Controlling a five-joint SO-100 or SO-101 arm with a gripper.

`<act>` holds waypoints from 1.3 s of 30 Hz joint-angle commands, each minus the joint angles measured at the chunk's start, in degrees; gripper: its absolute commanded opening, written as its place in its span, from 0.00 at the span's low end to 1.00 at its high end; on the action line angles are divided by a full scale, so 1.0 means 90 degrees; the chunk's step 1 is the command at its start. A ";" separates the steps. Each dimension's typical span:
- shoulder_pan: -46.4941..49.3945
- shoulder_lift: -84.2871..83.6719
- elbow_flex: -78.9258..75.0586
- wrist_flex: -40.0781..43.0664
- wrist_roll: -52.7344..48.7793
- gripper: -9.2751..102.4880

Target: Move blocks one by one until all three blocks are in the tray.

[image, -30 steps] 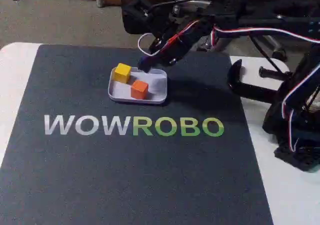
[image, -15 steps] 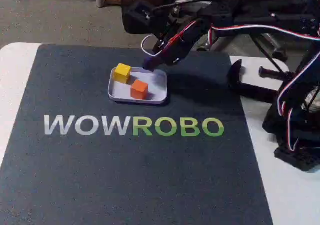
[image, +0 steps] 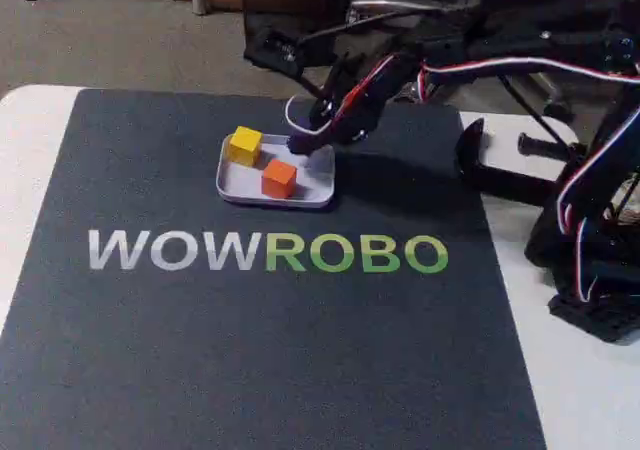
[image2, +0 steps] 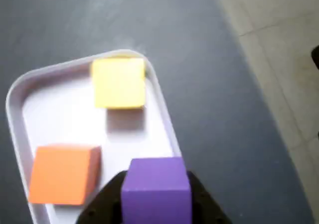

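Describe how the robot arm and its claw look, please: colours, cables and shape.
In the fixed view the arm is black, built of blocky segments. Striped cables in red, white and dark run along it, and a white wire loop hangs near the claw. In the wrist view the claw's fingers are matte black with rounded edges. No markings are readable.

Hidden and cropped parts, wrist and fixed views.
Purple block, between the jaws, is cut by the bottom edge; in the fixed view the arm covers it.
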 commanded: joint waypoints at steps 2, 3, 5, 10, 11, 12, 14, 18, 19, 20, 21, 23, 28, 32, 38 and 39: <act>-0.0059 0.0117 0.0059 -0.0156 -0.0166 0.13; -0.0068 0.0117 0.0059 -0.0156 -0.0176 0.14; -0.0098 0.0117 0.0059 -0.0176 -0.0215 0.18; -0.0137 0.0234 0.0107 -0.0176 -0.0381 0.26; -0.0156 0.0312 0.0137 -0.0186 -0.0381 0.28; -0.0186 0.0410 0.0186 -0.0186 -0.0381 0.29; -0.0264 0.0645 0.0293 -0.0186 -0.0342 0.30; -0.0439 0.1338 0.0615 -0.0176 -0.0176 0.30; -0.0498 0.1562 0.0732 -0.0146 -0.0146 0.30; -0.0566 0.1816 0.0889 -0.0146 -0.0137 0.30; -0.0645 0.2070 0.1055 -0.0137 -0.0127 0.30; -0.0811 0.2617 0.1436 -0.0137 -0.0107 0.30; -0.1289 0.4121 0.2695 -0.0176 -0.0186 0.28; -0.1758 0.5439 0.3779 -0.0137 -0.0176 0.19; -0.2412 0.8105 0.5469 0.0684 -0.0146 0.09; -0.2500 0.8594 0.5625 0.1045 -0.0137 0.08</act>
